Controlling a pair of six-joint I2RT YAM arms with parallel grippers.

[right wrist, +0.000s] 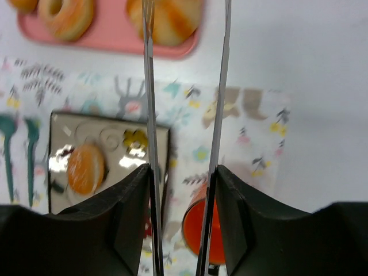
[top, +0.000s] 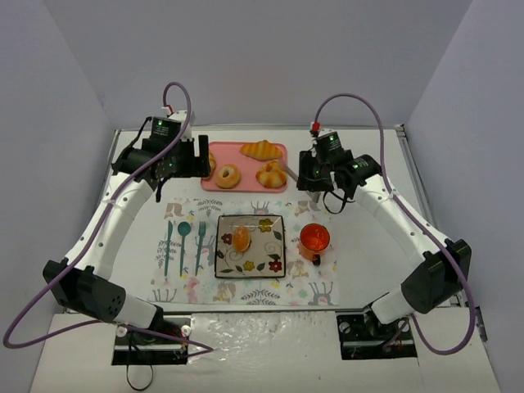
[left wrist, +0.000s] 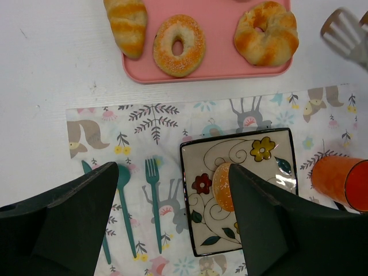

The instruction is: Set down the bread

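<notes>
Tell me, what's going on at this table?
The small bread roll lies on the flowered square plate, and neither arm touches it. The right tool is clamped on a pair of metal tongs, held beside the right end of the pink tray. The left tool is open and empty, at the left end of the pink tray. Other pastries sit on the pink tray.

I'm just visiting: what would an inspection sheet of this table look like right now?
Surface: white table with a patterned placemat.
Job's things: bread lying on the floral plate.
Clutter: pink tray holding croissant, doughnut, bun; teal cutlery; orange cup.
Grippers: left gripper open, empty; right gripper shut on tongs.
Cables: purple cables loop above both arms.
Surroundings: plain grey walls.
</notes>
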